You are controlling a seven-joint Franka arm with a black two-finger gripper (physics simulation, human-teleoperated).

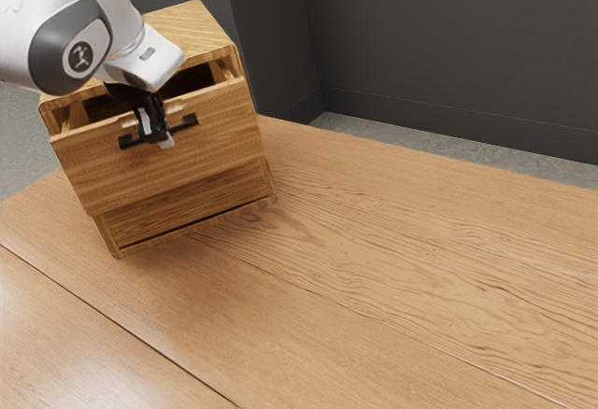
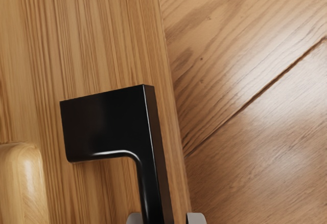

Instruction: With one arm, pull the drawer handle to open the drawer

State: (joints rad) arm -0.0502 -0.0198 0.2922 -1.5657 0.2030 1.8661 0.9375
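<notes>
Gripper (image 1: 155,129) jaws stand nearly closed, pinching the black handle (image 1: 182,123) of the top drawer (image 1: 159,162), which sits partly out of the cabinet (image 1: 184,26) front. Contact seems firm, though it is hard to confirm. An off-axis pull could slip the thin bar free, or drag the whole cabinet across the table (image 1: 392,269).

— What stands in the way?
— The cabinet (image 1: 192,26) at ten o'clock on the worktop (image 1: 392,278), its top drawer (image 1: 206,143) jutting out toward five, the hand (image 1: 154,133) clasped on its handle (image 1: 187,120).
— And open room?
— Worktop from three round to six o'clock; wall (image 1: 448,35) at twelve.
</notes>
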